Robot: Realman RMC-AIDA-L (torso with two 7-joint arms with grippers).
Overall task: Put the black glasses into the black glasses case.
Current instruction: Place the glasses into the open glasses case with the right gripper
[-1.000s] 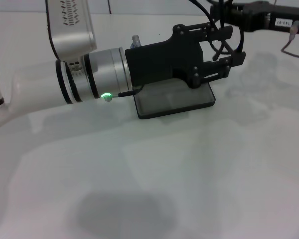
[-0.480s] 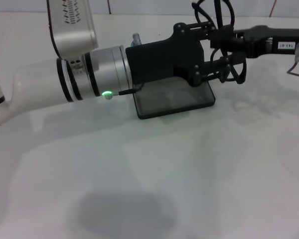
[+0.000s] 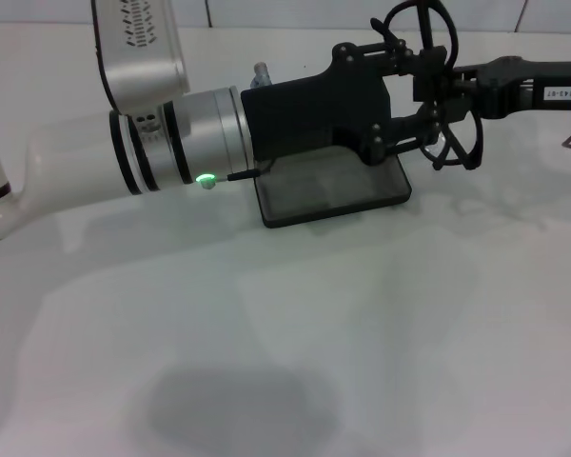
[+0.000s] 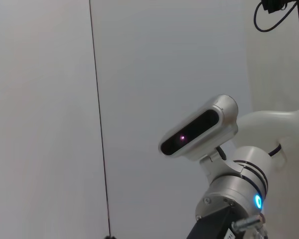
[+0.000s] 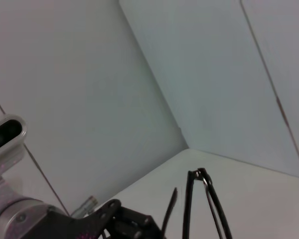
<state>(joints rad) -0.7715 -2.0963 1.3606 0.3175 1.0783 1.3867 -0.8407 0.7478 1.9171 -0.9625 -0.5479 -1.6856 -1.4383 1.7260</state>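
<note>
The black glasses case (image 3: pixel 335 190) lies open on the white table, its grey lining up. My left gripper (image 3: pixel 407 95) hovers over its far edge with the fingers apart and nothing between them. My right gripper (image 3: pixel 440 88) comes in from the right and is shut on the black glasses (image 3: pixel 457 133), held in the air just past the left fingertips, above the case's right end. One lens loop stands above the gripper and one hangs below it. The thin frame also shows in the right wrist view (image 5: pixel 190 209), with the left gripper (image 5: pixel 119 219) beside it.
The thick white left arm (image 3: pixel 95 162) crosses the table's left half. The right arm (image 3: pixel 538 81) stretches along the back right. The left wrist view shows a wall and the right arm with its wrist camera (image 4: pixel 199 132).
My right gripper has come lower and nearer the case with the glasses, which have turned so that the lens loops stand above and below it. The left arm and the case have not moved.
</note>
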